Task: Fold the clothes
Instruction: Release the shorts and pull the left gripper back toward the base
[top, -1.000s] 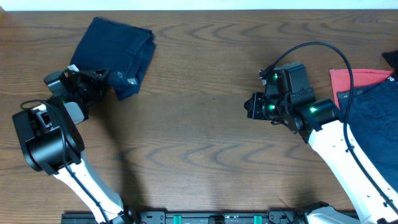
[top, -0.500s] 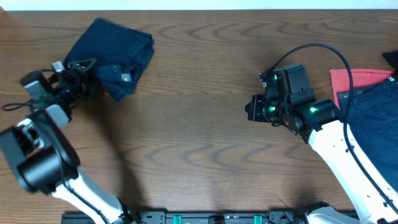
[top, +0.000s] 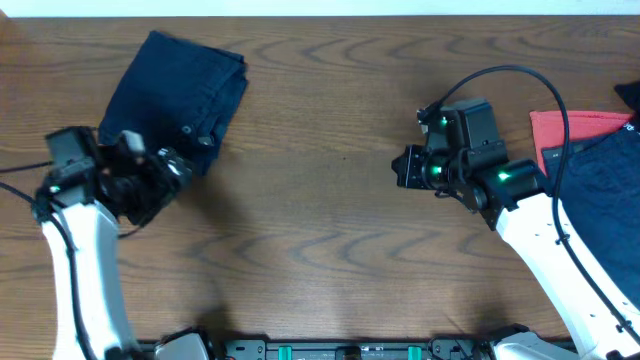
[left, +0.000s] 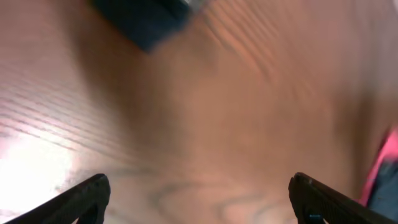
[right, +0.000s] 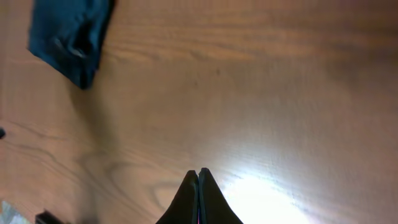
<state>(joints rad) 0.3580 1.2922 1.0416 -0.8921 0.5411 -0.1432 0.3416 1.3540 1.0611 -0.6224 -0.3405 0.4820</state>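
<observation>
The clothes in hand are dark navy shorts (top: 180, 90), lying folded at the far left of the table with a small silver button showing on the near edge. My left gripper (top: 155, 162) hovers just in front of their near corner, open and holding nothing. The left wrist view is blurred: its fingertips (left: 87, 196) stand wide apart over bare wood, and a corner of the shorts (left: 143, 18) sits at the top. My right gripper (top: 405, 168) stays shut and empty over the table's middle right. In the right wrist view the shut gripper (right: 199, 177) points over wood, with the shorts (right: 68, 37) far off.
A red garment (top: 580, 128) and a dark blue garment (top: 610, 185) lie piled at the right edge, partly under the right arm and its cable. Bare wooden tabletop (top: 300, 200) stretches between the two arms.
My left gripper opened, let go of the shorts' near edge and drew back toward the front. The shorts settled flat and folded. The right arm has not moved.
</observation>
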